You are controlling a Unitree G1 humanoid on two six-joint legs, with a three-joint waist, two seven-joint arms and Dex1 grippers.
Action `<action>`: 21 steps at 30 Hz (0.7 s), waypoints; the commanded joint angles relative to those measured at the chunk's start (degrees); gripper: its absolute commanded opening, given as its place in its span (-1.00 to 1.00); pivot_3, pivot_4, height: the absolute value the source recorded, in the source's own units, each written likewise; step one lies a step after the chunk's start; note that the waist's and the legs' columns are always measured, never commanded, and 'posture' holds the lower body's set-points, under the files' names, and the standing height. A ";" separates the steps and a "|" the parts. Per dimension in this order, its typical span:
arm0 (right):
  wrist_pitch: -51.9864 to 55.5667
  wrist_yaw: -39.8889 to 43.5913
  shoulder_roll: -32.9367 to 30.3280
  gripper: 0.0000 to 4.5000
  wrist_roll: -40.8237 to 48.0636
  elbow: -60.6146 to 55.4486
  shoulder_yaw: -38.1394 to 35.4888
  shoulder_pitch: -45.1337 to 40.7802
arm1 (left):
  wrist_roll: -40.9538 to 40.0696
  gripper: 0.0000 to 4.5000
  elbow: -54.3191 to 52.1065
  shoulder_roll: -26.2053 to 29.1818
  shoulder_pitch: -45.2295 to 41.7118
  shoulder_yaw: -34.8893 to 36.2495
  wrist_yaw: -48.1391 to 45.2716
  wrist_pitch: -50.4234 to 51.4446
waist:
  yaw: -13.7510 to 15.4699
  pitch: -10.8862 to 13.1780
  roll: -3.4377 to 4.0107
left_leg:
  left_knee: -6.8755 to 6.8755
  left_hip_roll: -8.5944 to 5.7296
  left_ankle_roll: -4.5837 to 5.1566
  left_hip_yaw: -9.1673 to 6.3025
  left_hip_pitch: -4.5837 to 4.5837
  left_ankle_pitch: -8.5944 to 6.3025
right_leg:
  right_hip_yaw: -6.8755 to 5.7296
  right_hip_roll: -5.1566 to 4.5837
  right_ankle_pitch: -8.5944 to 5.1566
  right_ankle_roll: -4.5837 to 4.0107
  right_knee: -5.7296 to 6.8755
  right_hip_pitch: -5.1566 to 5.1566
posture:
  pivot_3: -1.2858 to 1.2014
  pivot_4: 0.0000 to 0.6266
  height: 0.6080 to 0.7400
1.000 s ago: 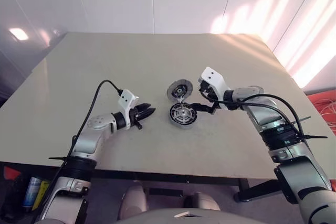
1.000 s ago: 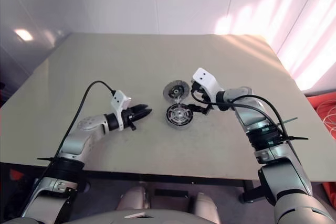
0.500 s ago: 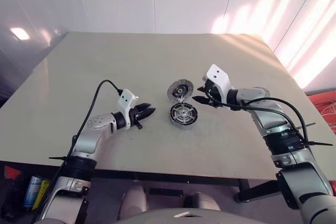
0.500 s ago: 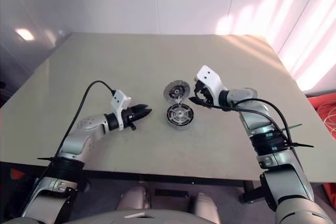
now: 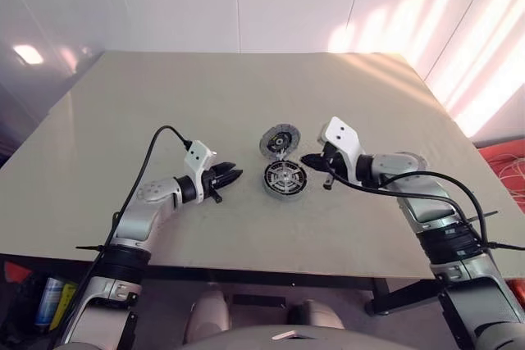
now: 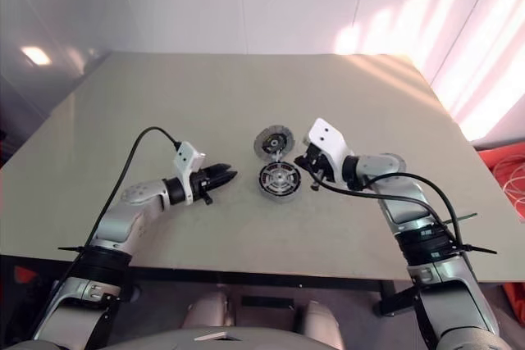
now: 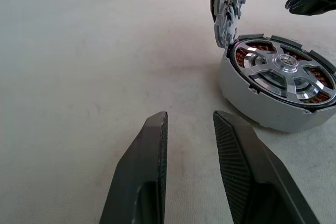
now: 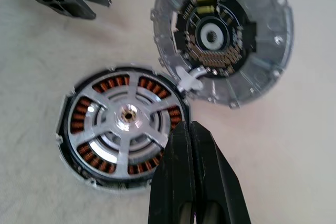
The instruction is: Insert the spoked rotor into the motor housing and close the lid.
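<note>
Spoked rotor (image 8: pixel 126 120) already sits in the motor housing (image 5: pixel 285 179), mid-table, a bit toward the near edge. Lid (image 5: pixel 280 140) stands tilted open on its hinge, on the far side. Right tool (image 5: pixel 310 161) pressed together, empty, just beside the housing; left tool (image 5: pixel 232 175) slightly spread, empty, nearby. Lid looks rigid, metal, light, probably slick: push its upper rim down rather than pinch.

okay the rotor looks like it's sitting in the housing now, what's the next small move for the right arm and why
Probably move the shut right gripper over the motor housing and press or adjust the rotor, with the lid still open. The spoked rotor already sits in the cup among the coppery windings, the lid stands open on its hinge, and the right gripper holds nothing, so settling the rotor looks like what comes before closing.
</note>
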 commanded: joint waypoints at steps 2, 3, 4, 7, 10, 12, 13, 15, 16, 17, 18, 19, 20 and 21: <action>-0.84 -0.33 2.57 -0.99 -0.60 0.40 1.71 -3.19 | 0.22 -0.34 -1.40 0.47 -0.63 0.49 0.04 -1.29 | 0.01 0.00 0.00 | 0.00 0.00 0.00 0.00 -0.01 0.00 | 0.00 0.00 0.00 0.00 -0.01 0.00 | 0.03 -1.00 1.00; -0.84 -0.32 3.25 -0.99 -0.72 0.78 2.22 -3.41 | 0.22 -0.34 -1.57 0.53 -0.44 0.59 0.14 -1.30 | 0.01 0.00 0.00 | 0.00 -0.01 0.00 0.00 -0.02 0.00 | 0.00 0.00 0.00 0.00 -0.01 0.00 | 0.03 -1.00 1.00; -0.92 -0.34 3.79 -0.99 -0.94 1.18 2.69 -3.49 | 0.23 -0.34 -1.74 0.59 -0.24 0.65 0.22 -1.32 | 0.06 0.00 0.00 | 0.00 -0.01 0.00 0.00 -0.03 0.00 | 0.00 0.00 0.00 0.00 -0.02 0.00 | 0.03 -1.00 1.00; -0.36 -0.76 6.07 -0.99 -0.88 3.72 3.83 -2.78 | 0.10 -0.34 -2.43 0.82 0.43 0.99 0.61 -1.29 | 0.06 0.00 0.00 | 0.00 -0.01 0.01 0.00 -0.05 -0.01 | 0.00 0.00 0.00 0.00 -0.04 0.00 | 0.03 -1.00 1.00; -1.76 -1.23 6.50 -0.99 -2.52 7.57 5.14 -1.39 | 0.00 -0.34 -2.90 1.01 0.87 1.22 0.91 -1.22 | 0.07 0.00 0.00 | 0.00 -0.01 0.00 0.00 -0.04 0.00 | 0.00 0.00 0.00 0.00 -0.03 0.01 | 0.03 -1.00 1.00; -2.29 -1.61 6.40 -0.99 -3.01 9.09 5.27 -0.73 | -0.05 -0.34 -3.24 1.08 1.19 1.28 1.10 -1.19 | 0.03 -0.02 -0.03 | 0.00 -0.01 0.00 0.00 0.00 -0.01 | 0.01 -0.01 0.00 0.00 -0.03 0.04 | 0.03 -1.00 1.00; -2.53 -1.62 6.30 -0.99 -3.02 9.31 5.15 -0.70 | -0.07 -0.34 -3.30 1.11 1.27 1.29 1.17 -1.19 | 0.04 -0.02 -0.03 | 0.00 -0.01 0.00 0.00 0.07 -0.01 | 0.01 -0.01 0.00 0.00 -0.03 0.11 | 0.03 -1.00 1.00; -2.70 -1.57 6.18 -0.99 -2.60 8.98 4.56 -1.01 | -0.07 -0.34 -3.41 1.13 1.37 1.26 1.31 -1.19 | 0.07 -0.02 -0.03 | 0.00 -0.01 0.01 0.00 0.26 -0.01 | 0.01 -0.02 -0.01 0.01 -0.04 0.27 | 0.03 -1.00 1.00; -2.17 -1.38 6.25 -0.99 -1.74 8.42 3.85 -1.39 | -0.08 -0.34 -3.45 1.11 1.40 1.22 1.38 -1.18 | 0.08 -0.01 -0.03 | 0.00 -0.02 0.04 0.00 0.33 -0.03 | 0.01 -0.02 -0.01 0.02 -0.05 0.35 | 0.03 -1.00 1.00; -1.77 -1.17 6.25 -0.99 -0.93 7.81 3.09 -1.95 | -0.07 -0.34 -3.35 1.09 1.33 1.16 1.40 -1.22 | 0.09 -0.01 -0.03 | 0.00 -0.02 0.07 -0.01 0.42 -0.05 | 0.01 -0.02 -0.02 0.04 -0.05 0.43 | 0.03 -1.00 1.00; -1.49 -1.02 6.21 -0.99 -0.40 7.36 2.60 -2.28 | -0.07 -0.34 -3.32 1.07 1.30 1.11 1.43 -1.25 | 0.09 -0.01 -0.03 | 0.00 -0.02 0.12 -0.01 0.45 -0.08 | 0.01 -0.03 -0.08 0.14 -0.05 0.46 | 0.03 -1.00 1.00; -1.27 -0.77 6.08 -0.99 0.07 6.84 2.07 -2.77 | -0.08 -0.34 -3.15 1.04 1.16 1.07 1.42 -1.30 | 0.07 -0.01 -0.03 | 0.00 -0.02 0.13 -0.01 0.47 -0.09 | 0.01 -0.03 -0.21 0.37 -0.04 0.47 | 0.03 -1.00 1.00; -1.09 -0.67 5.97 -0.99 0.54 6.36 1.38 -3.38 | -0.07 -0.34 -2.88 0.99 0.98 1.02 1.37 -1.38 | 0.05 -0.01 -0.03 | 0.00 -0.01 0.14 -0.01 0.47 -0.09 | 0.01 -0.02 -0.21 0.38 -0.04 0.46 | 0.03 -1.00 1.00; -0.82 -0.67 5.92 -0.99 1.02 5.99 0.73 -3.94 | -0.06 -0.34 -2.59 0.95 0.81 0.99 1.28 -1.49 | 0.04 -0.01 -0.03 | 0.00 -0.01 0.14 -0.01 0.47 -0.09 | 0.01 -0.02 -0.21 0.36 -0.04 0.46 | 0.03 -1.00 1.00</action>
